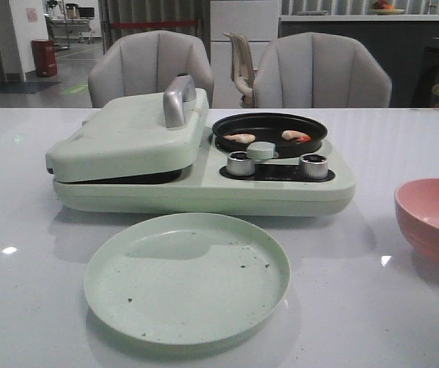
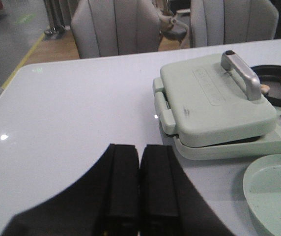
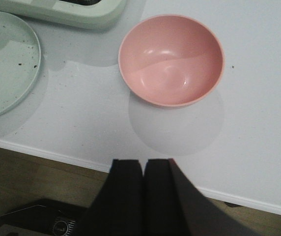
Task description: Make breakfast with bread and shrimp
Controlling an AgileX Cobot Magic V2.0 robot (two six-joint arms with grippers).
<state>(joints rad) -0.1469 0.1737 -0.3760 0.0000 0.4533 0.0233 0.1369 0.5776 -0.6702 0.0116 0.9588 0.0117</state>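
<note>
While both arms hang back from the appliance, the scene reads left to right as follows.

Left gripper (image 2: 140, 187): fingers pressed together, holding nothing, over bare table (image 1: 20, 230) well to the left of the breakfast maker (image 1: 204, 188).

Press lid (image 1: 127, 138): down, its silver handle (image 1: 178, 100) running front to back; no bread is visible, and whether slices lie under the lid cannot be told.

Green plate (image 1: 187, 277): just in front of the maker, only dark crumbs on it.

Shrimp: two, one (image 1: 239, 138) beside the other (image 1: 296, 136), lying in the round black pan (image 1: 269, 129) at the maker's right rear, behind the two knobs.

Pink bowl (image 3: 171, 59): nothing in it, well right of the maker.

Right gripper (image 3: 143, 191): fingers closed on nothing, near the table's front edge beside the bowl.

Key relation: the shrimp lie ahead and to the left of the right gripper, which looks nearer to them; the lid handle sits closer to the left arm.
</note>
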